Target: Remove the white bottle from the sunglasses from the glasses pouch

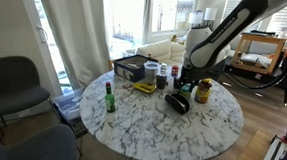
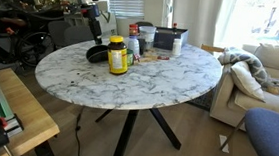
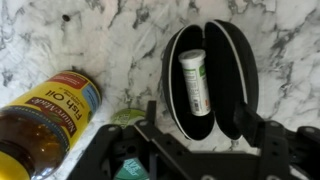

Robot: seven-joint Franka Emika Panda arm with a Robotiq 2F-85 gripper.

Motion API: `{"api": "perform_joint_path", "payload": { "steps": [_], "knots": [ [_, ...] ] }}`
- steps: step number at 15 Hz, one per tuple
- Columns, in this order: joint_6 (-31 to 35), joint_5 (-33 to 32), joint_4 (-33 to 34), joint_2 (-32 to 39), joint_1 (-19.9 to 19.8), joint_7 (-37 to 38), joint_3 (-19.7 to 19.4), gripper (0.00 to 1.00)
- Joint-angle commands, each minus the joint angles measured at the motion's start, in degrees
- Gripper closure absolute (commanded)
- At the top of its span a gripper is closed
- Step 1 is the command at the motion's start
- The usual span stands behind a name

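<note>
Wrist view has your spread tool (image 3: 207, 135) poised over the open glasses pouch (image 3: 238, 70): descend and pinch the white bottle (image 3: 195, 82) inside it.

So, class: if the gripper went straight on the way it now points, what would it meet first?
Probably the white bottle lying inside the open glasses pouch, straight ahead of the gripper in the wrist view. Depth is unclear, so the pouch's near rim could touch first.

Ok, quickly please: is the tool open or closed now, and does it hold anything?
Tool: open, holding nothing; the white bottle lies in the open glasses pouch.
</note>
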Motion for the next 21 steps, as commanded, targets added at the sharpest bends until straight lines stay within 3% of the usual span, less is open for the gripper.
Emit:
{"api": "perform_joint_path", "payload": {
  "steps": [1,4,7,13,21],
  "knots": [
    [-1.9,-0.1,0.7,1.0,0.6,-1.7,0.0,0.17],
    [-1.0,2.0,1.2,2.9,1.0,-5.2,0.3,0.37],
    [-0.9,3.0,2.4,4.6,1.3,-7.8,0.3,0.45],
    [-1.4,6.7,5.2,8.7,1.8,-13.3,0.7,0.40],
    [-2.4,4.5,10.7,15.6,2.1,-11.9,-2.1,0.42]
  ]
}}
